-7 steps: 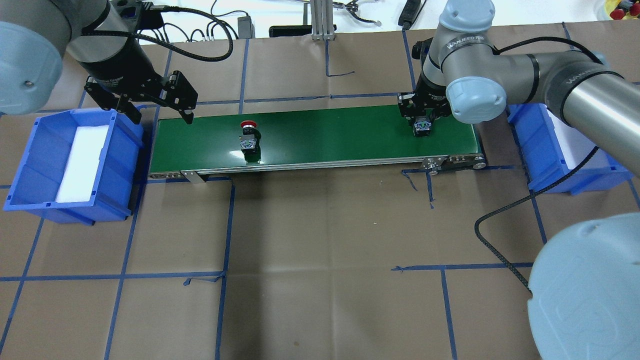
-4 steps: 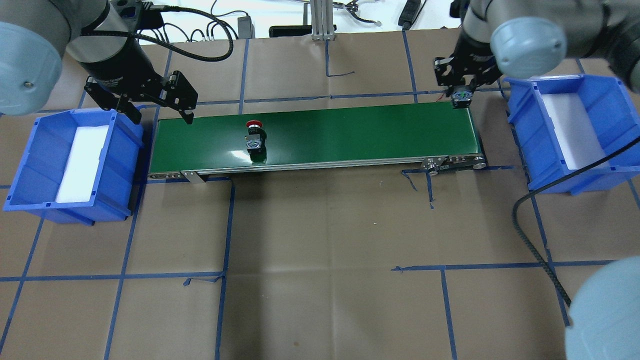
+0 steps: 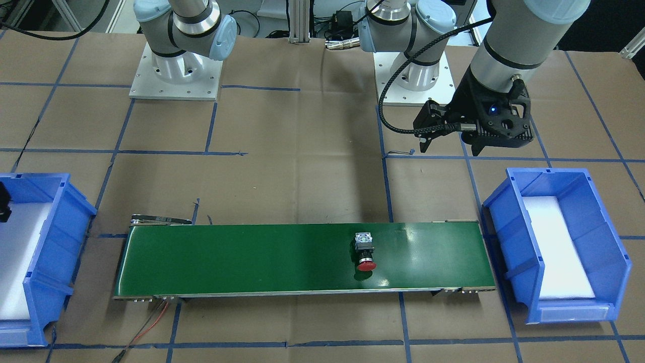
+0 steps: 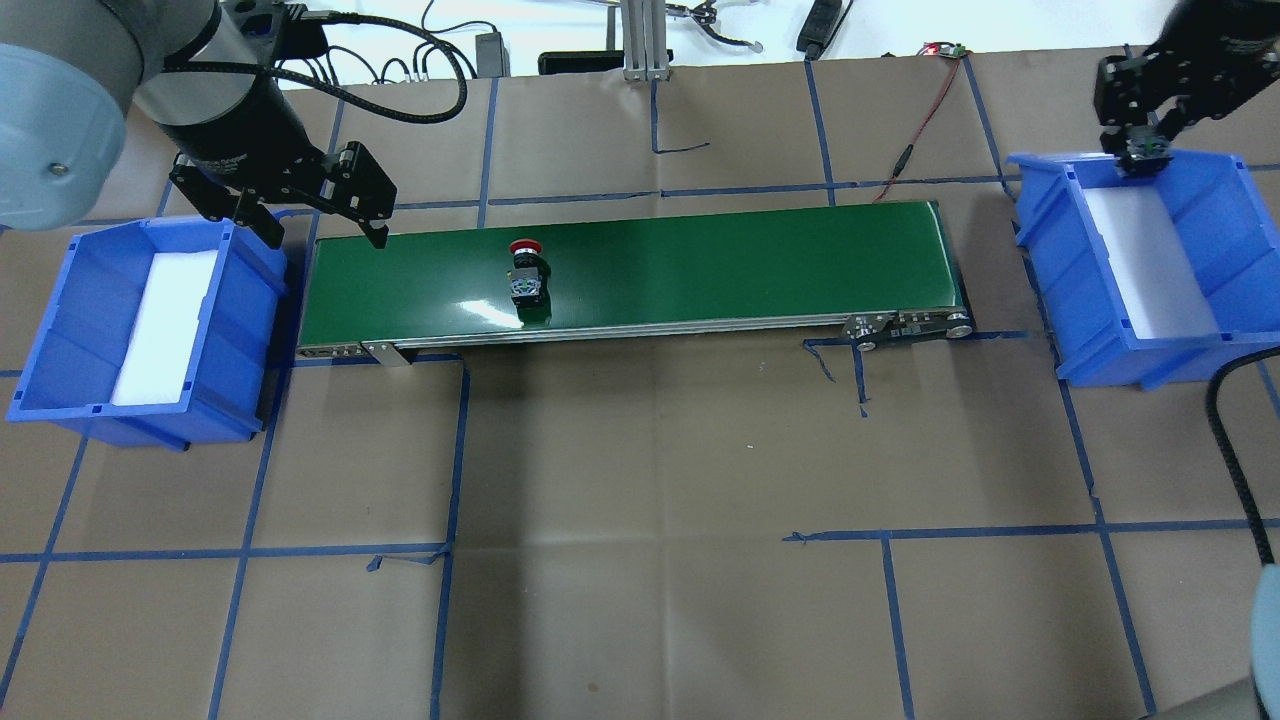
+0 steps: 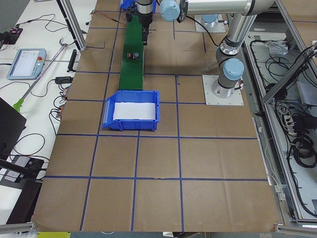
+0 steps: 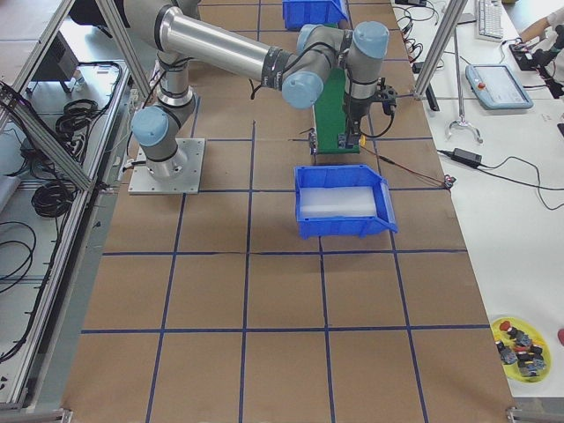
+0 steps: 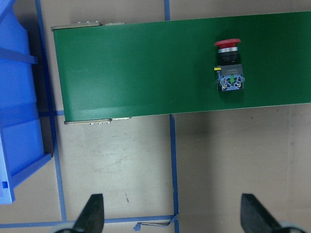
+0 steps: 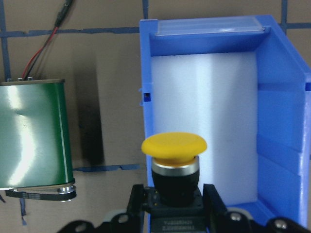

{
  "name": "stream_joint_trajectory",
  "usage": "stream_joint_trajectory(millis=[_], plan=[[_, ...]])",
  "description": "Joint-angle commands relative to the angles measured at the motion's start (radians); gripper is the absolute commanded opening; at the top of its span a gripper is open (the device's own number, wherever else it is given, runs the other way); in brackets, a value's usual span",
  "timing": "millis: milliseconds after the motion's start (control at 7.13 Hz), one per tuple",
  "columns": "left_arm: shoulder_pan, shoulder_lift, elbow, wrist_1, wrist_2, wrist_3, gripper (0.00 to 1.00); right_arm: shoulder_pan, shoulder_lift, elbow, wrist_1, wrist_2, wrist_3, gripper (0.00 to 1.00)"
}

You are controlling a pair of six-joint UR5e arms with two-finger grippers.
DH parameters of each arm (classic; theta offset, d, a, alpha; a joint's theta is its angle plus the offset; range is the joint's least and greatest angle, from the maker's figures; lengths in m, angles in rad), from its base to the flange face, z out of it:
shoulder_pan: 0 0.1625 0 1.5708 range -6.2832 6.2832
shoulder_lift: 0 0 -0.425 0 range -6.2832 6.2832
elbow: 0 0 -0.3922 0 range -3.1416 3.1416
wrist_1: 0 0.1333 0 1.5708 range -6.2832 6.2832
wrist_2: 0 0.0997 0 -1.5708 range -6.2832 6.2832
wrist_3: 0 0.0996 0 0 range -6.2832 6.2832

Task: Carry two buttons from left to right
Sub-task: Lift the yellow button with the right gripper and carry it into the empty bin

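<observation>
Counting two buttons at the belt and bins: the yellow-capped button (image 8: 174, 145) is clenched in the right gripper (image 4: 1146, 150) above the far end of the right bin (image 4: 1232, 225), over its white foam liner (image 8: 214, 97), and the red-capped button (image 4: 527, 275) lies on its side on the left half of the single green conveyor belt (image 4: 720, 265), apart from both grippers. Blue bins, two, one off each end of the belt. The left gripper (image 4: 325, 233), fingers spread and holding nothing, hangs near the belt's left end beside the left bin (image 4: 75, 310); one red-and-black wire (image 4: 925, 100) trails from the belt's far right corner.
</observation>
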Motion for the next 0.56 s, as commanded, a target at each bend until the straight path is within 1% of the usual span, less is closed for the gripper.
stream_joint_trajectory(millis=[0,281,421], plan=[[-0.001,0.002,0.0,0.0,0.001,-0.001,0.99,-0.086,0.012,0.067,-0.1,0.024,-0.114,0.05],[-0.001,0.003,0.0,0.0,0.0,-0.001,0.99,-0.125,0.007,0.229,-0.311,0.024,-0.212,0.05],[-0.001,0.002,0.0,0.0,0.0,-0.001,0.99,-0.136,0.013,0.273,-0.346,0.023,-0.22,0.05]])
